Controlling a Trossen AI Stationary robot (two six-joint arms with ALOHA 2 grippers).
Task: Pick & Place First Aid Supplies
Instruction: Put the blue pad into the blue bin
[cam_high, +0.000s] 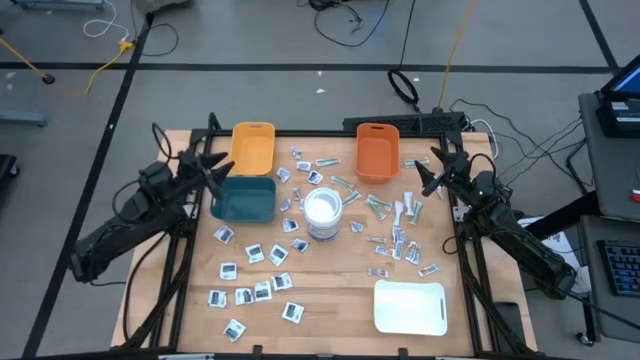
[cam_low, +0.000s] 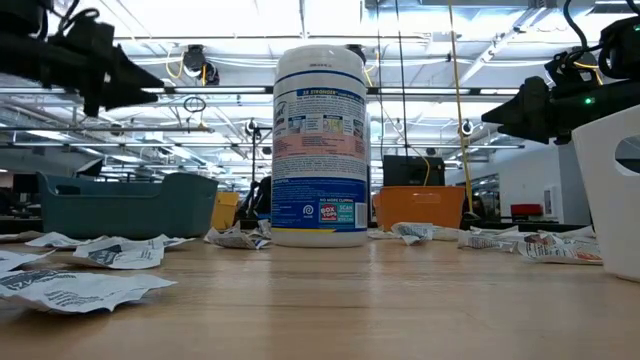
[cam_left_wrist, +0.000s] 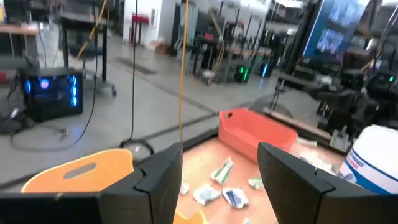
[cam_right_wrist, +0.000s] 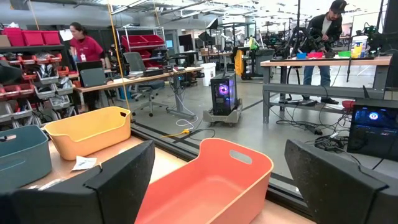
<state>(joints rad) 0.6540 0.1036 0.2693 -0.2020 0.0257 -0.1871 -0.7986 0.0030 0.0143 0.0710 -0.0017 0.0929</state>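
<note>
Wooden table (cam_high: 330, 300), with first aid supplies (cam_high: 262, 290) strewn flat across it around a white canister (cam_high: 322, 214) at centre. Teal bin (cam_high: 243, 198), yellow bin (cam_high: 251, 147) and orange bin (cam_high: 377, 152) along the far side; white tray (cam_high: 410, 306) near the front. Left gripper (cam_high: 224, 177) raised beside the teal bin, fingers parted, empty. Right gripper (cam_high: 428, 170) raised beside the orange bin, fingers spread wide, empty.
</note>
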